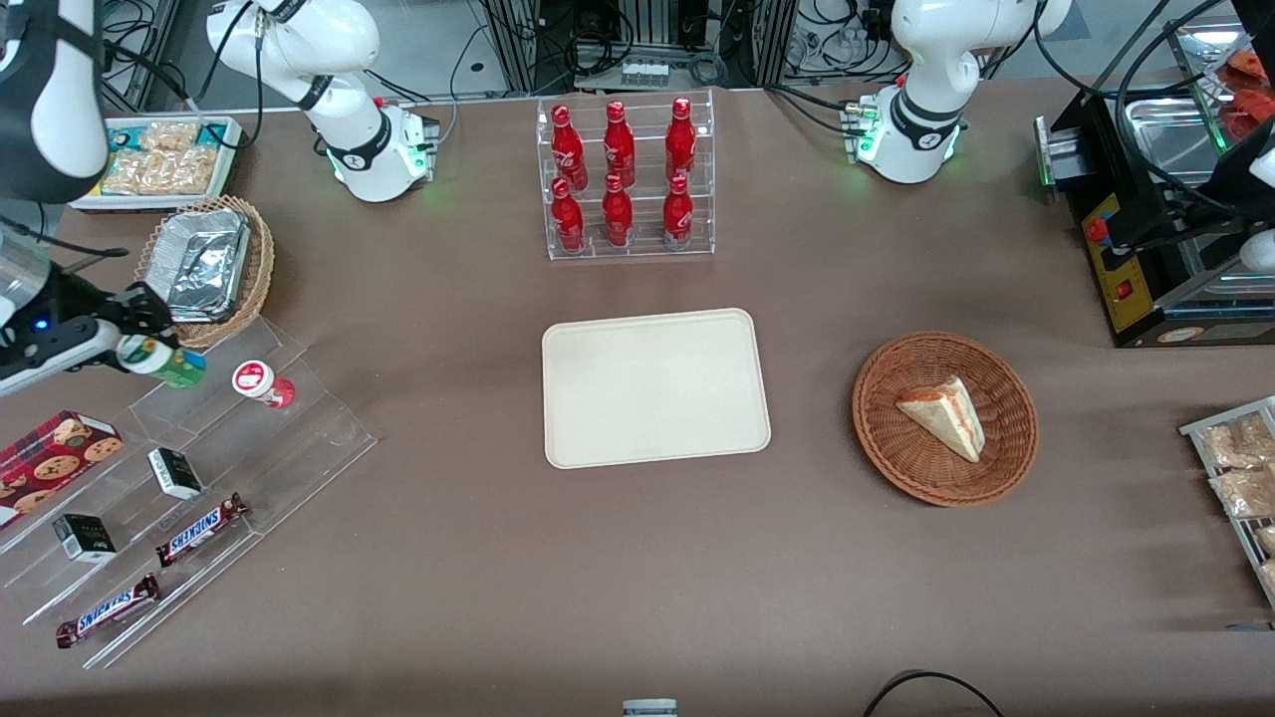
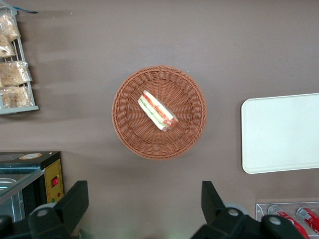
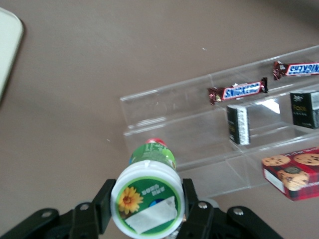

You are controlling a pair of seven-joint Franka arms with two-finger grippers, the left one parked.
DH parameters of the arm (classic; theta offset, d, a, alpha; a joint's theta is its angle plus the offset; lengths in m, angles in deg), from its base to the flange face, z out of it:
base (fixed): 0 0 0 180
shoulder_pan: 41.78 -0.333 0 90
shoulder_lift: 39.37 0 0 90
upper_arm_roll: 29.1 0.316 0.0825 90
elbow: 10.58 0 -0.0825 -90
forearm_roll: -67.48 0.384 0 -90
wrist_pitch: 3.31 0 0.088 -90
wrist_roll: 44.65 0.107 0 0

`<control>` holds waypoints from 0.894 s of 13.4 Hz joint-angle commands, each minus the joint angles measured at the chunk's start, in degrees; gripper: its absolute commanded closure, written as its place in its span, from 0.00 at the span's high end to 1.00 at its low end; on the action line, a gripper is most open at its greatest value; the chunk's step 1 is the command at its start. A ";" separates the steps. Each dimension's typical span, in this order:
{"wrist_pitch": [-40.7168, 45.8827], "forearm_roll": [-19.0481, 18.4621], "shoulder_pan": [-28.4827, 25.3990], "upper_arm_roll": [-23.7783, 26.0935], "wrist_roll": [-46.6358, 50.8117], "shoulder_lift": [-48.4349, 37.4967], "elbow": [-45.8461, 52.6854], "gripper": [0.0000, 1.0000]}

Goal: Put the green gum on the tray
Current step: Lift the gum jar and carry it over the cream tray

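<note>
Nearest the front camera you see the clear stepped shelf [image 1: 189, 498] at the working arm's end of the table. On its low steps lie two Snickers bars [image 1: 202, 529] and two small black boxes [image 1: 175, 473], with a red cookie box [image 1: 52, 456] behind the black boxes at the back edge. Farther from the camera, the red bottle [image 1: 264, 383] with the white-and-red lid sits on the middle step.

Just beside that red bottle, your gripper [image 1: 151, 344] hangs above the top of the shelf. Its two black fingers [image 3: 102, 201] press on the white lid of the green gum [image 1: 164, 361], one on each side. The bottle sits right between the fingertips, upright, with the lid end in the grip and the green body sticking out past the fingers. From the wrist camera you look straight at the lid, with its yellow flower and white label, and the shelf lies below it.

The tray [image 1: 655, 386] lies flat in the middle of the table, well apart from the gripper.

Farther from the camera than the gripper, a wicker basket [image 1: 261, 261] holds a foil pan [image 1: 207, 261].
</note>
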 commanded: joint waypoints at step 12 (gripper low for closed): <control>1.87 0.69 -29.66 -0.37 49.72 12.49 12.67 0.00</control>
